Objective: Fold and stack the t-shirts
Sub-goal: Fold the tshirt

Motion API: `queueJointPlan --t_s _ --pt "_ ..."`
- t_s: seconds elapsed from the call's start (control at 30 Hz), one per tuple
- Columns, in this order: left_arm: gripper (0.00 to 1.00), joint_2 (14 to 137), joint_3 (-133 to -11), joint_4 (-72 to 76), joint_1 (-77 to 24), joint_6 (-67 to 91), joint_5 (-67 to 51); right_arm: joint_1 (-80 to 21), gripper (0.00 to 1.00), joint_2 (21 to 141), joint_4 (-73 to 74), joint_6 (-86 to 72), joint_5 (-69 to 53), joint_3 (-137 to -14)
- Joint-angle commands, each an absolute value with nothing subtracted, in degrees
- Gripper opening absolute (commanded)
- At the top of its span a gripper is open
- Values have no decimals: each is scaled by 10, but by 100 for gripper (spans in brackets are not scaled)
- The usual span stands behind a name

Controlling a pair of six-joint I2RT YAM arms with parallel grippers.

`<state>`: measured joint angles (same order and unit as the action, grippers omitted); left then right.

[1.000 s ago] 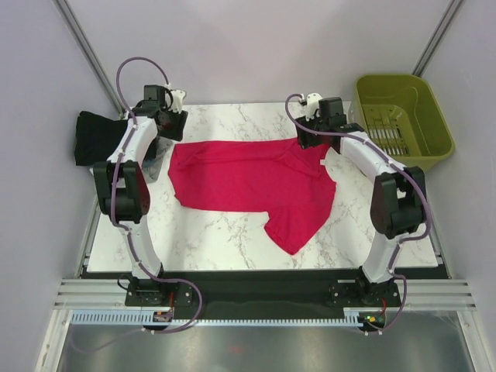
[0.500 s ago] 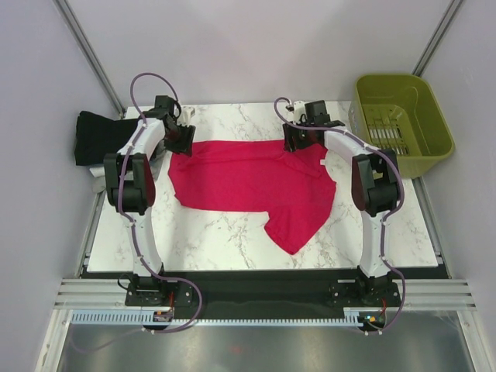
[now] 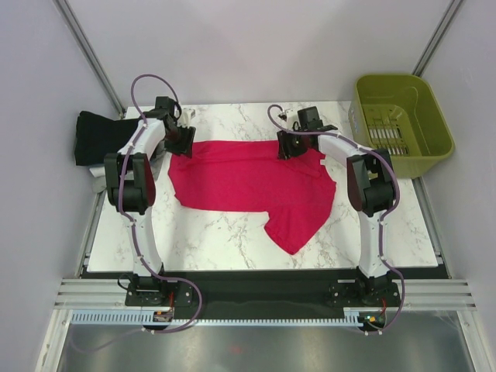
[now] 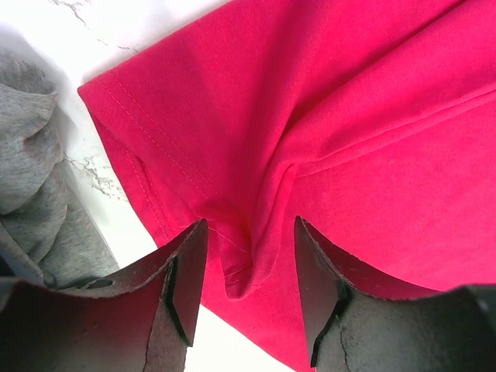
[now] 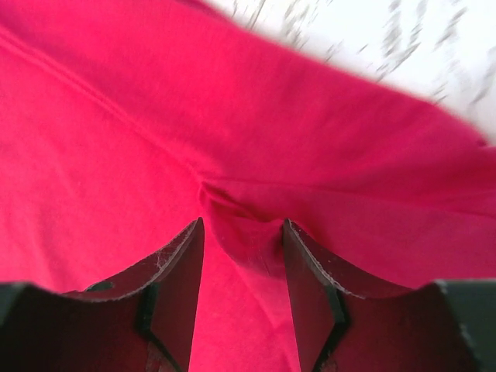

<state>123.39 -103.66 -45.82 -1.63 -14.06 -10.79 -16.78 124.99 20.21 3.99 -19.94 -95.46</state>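
A bright crimson-pink t-shirt (image 3: 252, 182) lies spread on the marble table (image 3: 217, 232), with one part trailing toward the front. My left gripper (image 3: 184, 141) is at its far left corner, open, with the jaws set down either side of a small raised fold of pink cloth (image 4: 249, 256) near the hem. My right gripper (image 3: 285, 146) is at the shirt's far edge, open, and a pucker of pink cloth (image 5: 256, 232) bulges between its jaws (image 5: 242, 248). A folded black shirt (image 3: 97, 136) lies at the far left, and grey cloth (image 4: 31, 178) shows beside it.
An olive-green plastic basket (image 3: 403, 116) stands off the table's far right corner. Bare marble shows in front of the shirt and to its right. Side walls close in on both sides.
Both grippers have moved inward onto the shirt's far edge. The right one slid left from the far right corner. Cloth now puckers between each pair of jaws.
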Motion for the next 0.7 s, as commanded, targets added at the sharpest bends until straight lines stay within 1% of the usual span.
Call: queueJointPlan --t_s 0.0,0.13,0.37,0.47,0.57,0.67 --pt "55 1240 -1054 -462 -18 -120 -127 -179 53 1216 204 33 -221 -939" --pt "55 1235 -1050 -462 -18 -120 -131 -182 56 1211 199 36 -185 -931" --pt "54 1233 -1045 -463 -18 -117 -136 -182 56 1214 199 54 -173 -953" --pt "54 1234 -1046 -462 -18 -112 -139 -183 53 1215 204 49 -178 -957" --pt "54 1237 -1054 -461 -18 -111 -139 -190 47 1198 209 31 -184 -946" --pt "54 1238 -1060 -452 -18 -116 -134 -220 45 1172 222 12 -193 -929"
